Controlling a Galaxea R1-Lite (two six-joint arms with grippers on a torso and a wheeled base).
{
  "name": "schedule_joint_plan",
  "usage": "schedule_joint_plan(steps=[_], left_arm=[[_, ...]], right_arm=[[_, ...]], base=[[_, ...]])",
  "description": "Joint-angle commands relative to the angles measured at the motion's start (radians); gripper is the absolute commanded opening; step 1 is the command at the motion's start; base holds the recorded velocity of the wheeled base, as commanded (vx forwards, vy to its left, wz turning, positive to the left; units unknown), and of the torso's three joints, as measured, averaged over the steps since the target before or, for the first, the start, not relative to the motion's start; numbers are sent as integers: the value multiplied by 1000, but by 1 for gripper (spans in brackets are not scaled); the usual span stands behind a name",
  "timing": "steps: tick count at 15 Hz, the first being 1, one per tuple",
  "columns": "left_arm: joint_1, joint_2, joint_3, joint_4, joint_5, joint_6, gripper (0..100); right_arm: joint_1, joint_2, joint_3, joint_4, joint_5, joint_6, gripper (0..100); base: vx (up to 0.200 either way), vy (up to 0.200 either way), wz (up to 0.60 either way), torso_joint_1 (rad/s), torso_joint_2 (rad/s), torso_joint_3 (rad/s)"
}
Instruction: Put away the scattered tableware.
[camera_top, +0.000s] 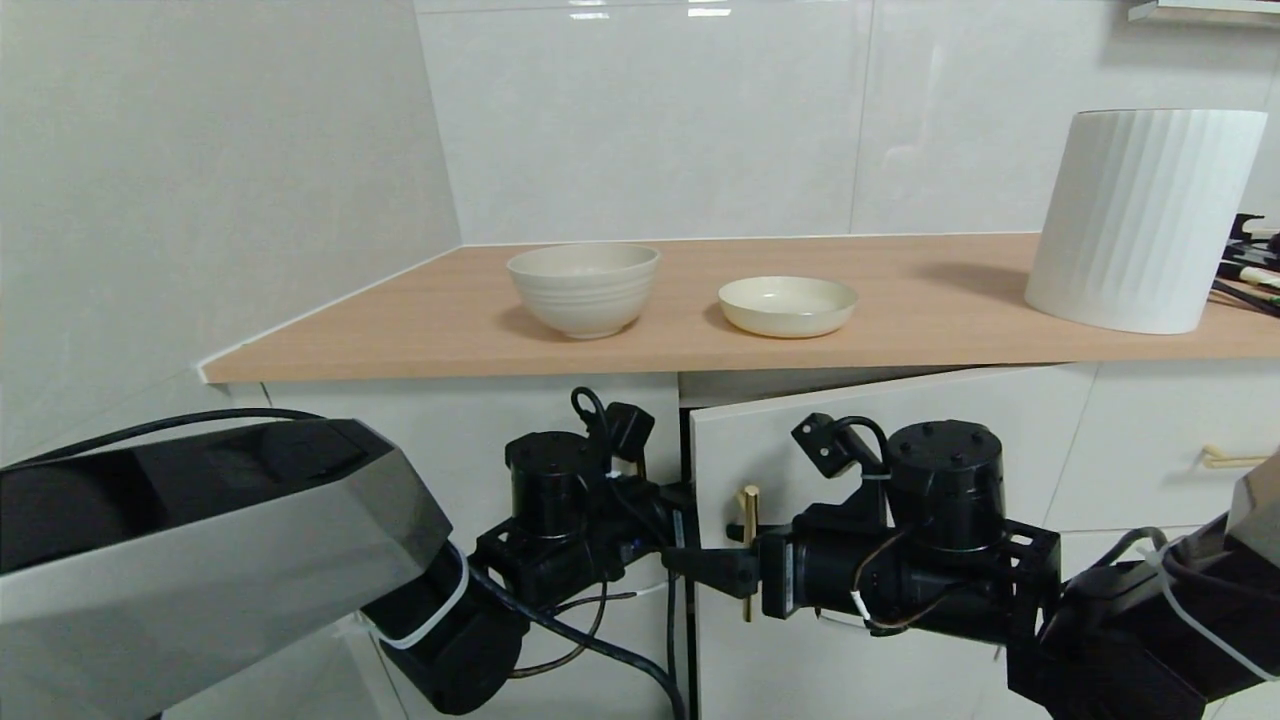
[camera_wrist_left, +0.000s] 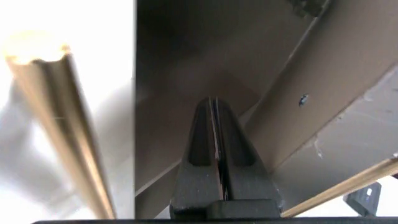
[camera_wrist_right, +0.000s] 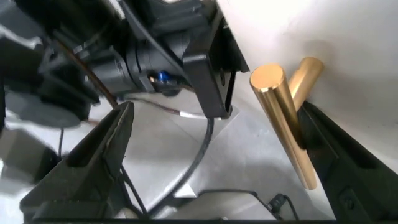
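Note:
On the wooden counter (camera_top: 940, 290) stand a cream ribbed bowl (camera_top: 585, 288) and, to its right, a shallow cream dish (camera_top: 787, 305). Both arms are low, in front of the white cabinet doors under the counter. My left gripper (camera_top: 682, 497) (camera_wrist_left: 214, 124) is shut, its tips pushed into the dark gap at the edge of the right-hand door (camera_top: 880, 430), which stands slightly ajar. My right gripper (camera_top: 715, 570) (camera_wrist_right: 217, 124) is open, its two fingers on either side of that door's brass handle (camera_top: 748, 545) (camera_wrist_right: 287, 121), one hooked behind it.
A tall white ribbed container (camera_top: 1145, 215) stands at the counter's right end, with dark utensils (camera_top: 1250, 270) behind it. Another brass handle (camera_top: 1230, 458) is on the cabinet front farther right. Tiled walls close off the back and the left.

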Motion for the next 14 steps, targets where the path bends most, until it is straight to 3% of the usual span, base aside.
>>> schedule_joint_plan(steps=[1, 4, 9, 10, 14], left_arm=[[-10, -5, 2, -1, -7, -1, 0], [-11, -8, 5, -7, -7, -1, 0], [-19, -10, 8, -13, -5, 0, 0], [-22, -16, 17, -13, -5, 0, 0], [-29, -22, 28, -29, -5, 0, 0]], right_arm=[[-63, -44, 39, 1, -22, -48, 100], [-112, -89, 86, 3, -22, -65, 100], [-112, -253, 250, 60, -31, -86, 100], [-109, -327, 298, 150, -31, -159, 100], [38, -581, 293, 509, -30, -180, 100]], base=[[0, 0, 0, 0, 0, 0], [0, 0, 0, 0, 0, 0], [0, 0, 0, 0, 0, 0], [0, 0, 0, 0, 0, 0], [0, 0, 0, 0, 0, 0]])
